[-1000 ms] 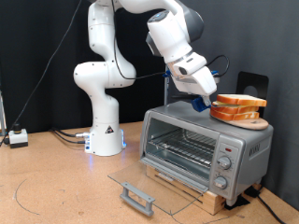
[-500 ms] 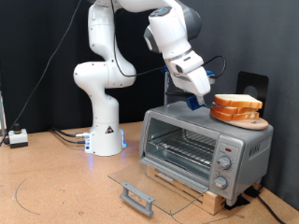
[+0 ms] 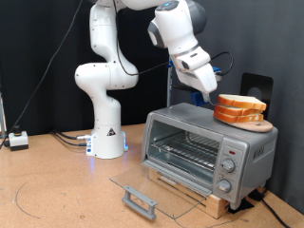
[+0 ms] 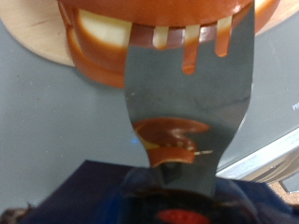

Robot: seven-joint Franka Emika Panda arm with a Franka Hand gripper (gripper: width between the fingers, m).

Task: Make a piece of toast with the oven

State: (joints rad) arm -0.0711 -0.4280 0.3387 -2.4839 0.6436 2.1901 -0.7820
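While backed by black curtain (image 3: pixel 38 57), wooden table (image 3: pixel 57 185) carrying oven (image 3: pixel 209 152) on the exterior view's right, door (image 3: pixel 142 185) dropped flat, rack (image 3: pixel 185 152) bare inside. Cables (image 3: pixel 68 140) and small white box (image 3: pixel 17 140) near arm base (image 3: pixel 107 142). Gripper (image 3: pixel 207 95) above oven top, just beside bread stack (image 3: pixel 241 109) on wooden board (image 3: pixel 249 123). Metal spatula (image 4: pixel 187 103) reaching out from jaws, its slotted tip under stack's top slice in wrist view. Jaw spread: cannot tell, hidden behind dark blur and spatula. Untoasted slices on oven top, around spatula tip. Dark object (image 3: pixel 256 85) behind stack.
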